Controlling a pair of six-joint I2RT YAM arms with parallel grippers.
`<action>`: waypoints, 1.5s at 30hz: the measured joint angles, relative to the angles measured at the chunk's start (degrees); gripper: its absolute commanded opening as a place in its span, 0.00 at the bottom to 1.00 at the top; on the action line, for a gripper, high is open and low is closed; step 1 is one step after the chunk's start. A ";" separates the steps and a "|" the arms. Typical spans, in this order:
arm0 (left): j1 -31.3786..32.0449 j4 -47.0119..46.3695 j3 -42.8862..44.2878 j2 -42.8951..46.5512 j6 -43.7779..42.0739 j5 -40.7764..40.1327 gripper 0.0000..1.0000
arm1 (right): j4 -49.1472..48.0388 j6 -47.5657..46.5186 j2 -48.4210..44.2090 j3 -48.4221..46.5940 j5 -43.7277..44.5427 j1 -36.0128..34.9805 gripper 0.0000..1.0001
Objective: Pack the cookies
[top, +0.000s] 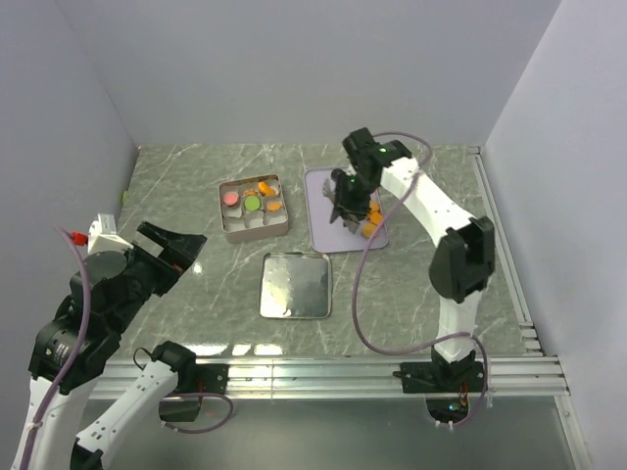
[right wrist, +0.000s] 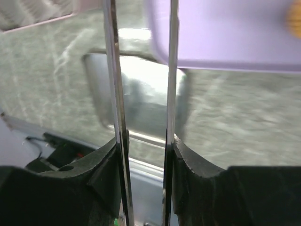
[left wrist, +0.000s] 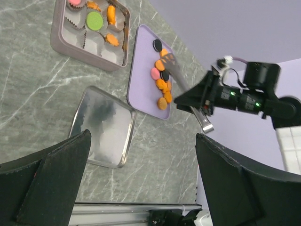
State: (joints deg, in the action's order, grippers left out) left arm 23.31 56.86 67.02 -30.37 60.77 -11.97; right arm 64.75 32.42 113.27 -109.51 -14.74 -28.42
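Your right gripper (top: 351, 208) is clamping a pair of thin, shiny metal tongs (left wrist: 206, 125), one black finger pressing on each blade. The blades are standing slightly apart with nothing showing between them in the right wrist view. That arm is reaching forward with its elbow bent and its wrist pointing down over the lavender tray (left wrist: 141, 70), a smooth rectangle with rounded corners.

The tong tips are hovering at the loose cookies (left wrist: 162, 82), which are lying in a line along the tray's right side. They are small flat discs, mostly orange, with one pink and two black. More cookies are sitting in the square tin (left wrist: 87, 56) just left of the tray: a green one (left wrist: 94, 20), a pink one and several orange ones, each in a fluted white paper cup (left wrist: 94, 44).

The upturned lid (top: 294, 286), bare mirror-like metal with rounded corners, is lying nearer to you on the grey-green marbled table (top: 411, 284).

Your left gripper (top: 191, 251) is hanging released, its jaws spread wide and holding nothing, with the arm folded back at the near left.
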 measured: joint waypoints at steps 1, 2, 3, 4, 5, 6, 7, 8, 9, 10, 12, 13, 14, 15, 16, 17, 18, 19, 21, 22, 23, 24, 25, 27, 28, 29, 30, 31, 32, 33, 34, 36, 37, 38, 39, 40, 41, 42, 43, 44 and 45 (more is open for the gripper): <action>0.00 -0.17 -0.66 0.24 0.20 0.20 0.99 | -0.52 -0.52 -1.99 2.58 0.83 1.03 0.44; 0.00 -0.15 -1.05 0.31 0.39 0.31 0.99 | -0.57 -0.90 -3.87 5.03 1.68 1.92 0.44; 0.00 -0.20 -1.55 0.35 0.52 0.57 0.99 | -0.74 -1.25 -5.38 7.21 2.29 2.49 0.45; 0.00 -0.42 -2.14 0.35 0.68 0.76 0.99 | -0.66 -1.77 -7.39 10.16 3.08 3.06 0.45; 0.00 -0.46 -2.51 0.35 0.87 1.03 0.99 | -0.61 -2.03 -8.61 12.26 3.48 3.41 0.45; 0.00 -0.61 -2.97 0.35 1.07 1.44 0.99 | -0.74 -2.40 -10.16 14.93 3.93 3.72 0.45; 0.00 -0.90 -3.50 0.35 1.33 1.75 0.99 | -0.66 -2.75 -11.41 17.33 4.44 4.02 0.45; 0.00 -1.29 -4.00 0.35 1.49 2.12 0.99 | -0.63 -3.08 -12.50 19.65 4.83 4.31 0.45; 0.00 -1.51 -4.37 0.35 1.66 2.38 0.99 | -0.83 -3.45 -13.55 21.97 5.18 4.59 0.46; 0.00 -1.81 -4.79 0.35 1.75 2.75 0.99 | -0.76 -3.76 -14.43 24.00 5.42 4.83 0.47; 0.00 -2.62 -5.70 0.35 2.03 3.63 0.99 | -0.68 -4.24 -15.80 27.12 6.01 5.25 0.50; 0.00 -2.93 -6.05 0.33 2.10 3.93 0.99 | -0.59 -4.44 -16.22 28.09 6.29 5.60 0.51; 0.00 -3.17 -6.36 0.33 2.19 4.33 0.99 | -0.57 -4.68 -16.72 29.09 6.64 5.88 0.51; 0.00 -3.41 -6.62 0.33 2.34 4.68 0.99 | -0.55 -4.92 -17.09 29.90 6.97 6.10 0.51; 0.00 -3.58 -6.82 0.33 2.49 5.01 0.98 | -0.55 -5.09 -17.40 30.49 7.32 6.25 0.51; 0.00 -3.76 -6.99 0.33 2.75 5.31 0.98 | -0.57 -5.25 -17.59 30.86 7.67 6.38 0.52; 0.00 -3.87 -7.10 0.33 2.99 5.55 0.98 | -0.59 -5.35 -17.73 31.17 7.89 6.47 0.52; 0.00 -3.91 -7.19 0.33 3.10 5.77 0.98 | -0.55 -5.44 -17.81 31.28 8.02 6.54 0.52; 0.00 -3.89 -7.34 0.44 3.41 6.10 0.98 | -0.74 -5.64 -17.81 31.30 8.11 6.58 0.52; 0.00 -3.91 -7.48 0.59 3.54 6.14 0.98 | -0.85 -5.75 -17.81 31.30 8.13 6.58 0.52; 0.00 -3.87 -7.61 0.74 3.63 6.16 0.98 | -0.92 -5.95 -17.81 31.30 8.11 6.58 0.52; 0.00 -3.85 -7.74 1.03 3.85 6.16 0.98 | -0.94 -6.03 -17.81 31.30 8.13 6.58 0.52; 0.00 -3.85 -7.78 1.27 4.00 6.16 0.98 | -0.96 -6.16 -17.81 31.30 8.13 6.60 0.52; 0.00 -3.85 -7.78 1.68 4.44 6.14 0.98 | -0.96 -6.47 -17.73 31.30 8.20 6.60 0.52; 0.00 -3.82 -7.78 1.88 4.63 6.14 0.98 | -0.98 -6.60 -17.64 31.30 8.31 6.60 0.52; 0.00 -3.82 -7.78 2.08 4.79 6.12 0.98 | -1.01 -6.69 -17.46 31.30 8.37 6.60 0.52; 0.00 -3.80 -7.78 2.19 4.90 6.14 0.98 | -1.01 -6.80 -17.25 31.30 8.55 6.60 0.53; 0.00 -3.80 -7.78 2.32 4.96 6.12 0.98 | -1.01 -6.86 -17.00 31.30 8.76 6.60 0.53; 0.00 -3.76 -7.78 2.43 5.05 6.12 0.98 | -1.01 -6.93 -16.81 31.30 8.98 6.60 0.53; 0.00 -3.72 -7.78 2.54 5.11 6.12 0.98 | -1.01 -7.02 -16.59 31.30 9.31 6.60 0.53; 0.00 -3.65 -7.78 2.56 5.18 6.12 0.98 | -1.01 -7.06 -16.37 31.30 9.49 6.60 0.53; 0.00 -3.58 -7.78 2.58 5.66 6.12 0.98 | -1.01 -7.30 -16.15 31.30 9.75 6.62 0.53; 0.00 -3.58 -7.78 2.60 5.92 6.12 0.97 | -0.98 -7.43 -16.06 31.30 9.84 6.62 0.53; 0.00 -3.58 -7.78 2.64 6.19 6.12 0.97 | -1.01 -7.48 -16.00 31.30 9.86 6.62 0.53; 0.00 -3.58 -7.78 2.75 6.36 6.12 0.97 | -1.03 -7.65 -15.89 31.30 9.86 6.62 0.53; 0.00 -3.58 -7.80 2.82 6.51 6.14 0.97 | -1.07 -7.69 -15.78 31.32 9.86 6.62 0.53; 0.00 -3.58 -7.80 2.86 6.60 6.14 0.97 | -1.11 -7.87 -15.65 31.32 9.86 6.62 0.53; 0.00 -3.58 -7.82 2.89 6.69 6.14 0.96 | -1.22 -7.89 -15.56 31.43 9.86 6.62 0.53; 0.00 -3.61 -7.87 2.89 6.95 6.16 0.96 | -1.40 -7.93 -15.56 31.63 9.84 6.62 0.53; 0.00 -3.56 -7.93 2.89 7.30 6.16 0.96 | -1.55 -8.00 -15.56 31.89 9.81 6.62 0.53; 0.00 -3.54 -8.00 2.89 7.43 6.16 0.96 | -1.62 -8.07 -15.52 32.11 9.81 6.62 0.53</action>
State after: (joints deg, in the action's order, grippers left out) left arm 23.31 53.32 59.02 -27.49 68.20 -5.80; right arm 63.13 24.36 97.76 -77.41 -4.93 -21.80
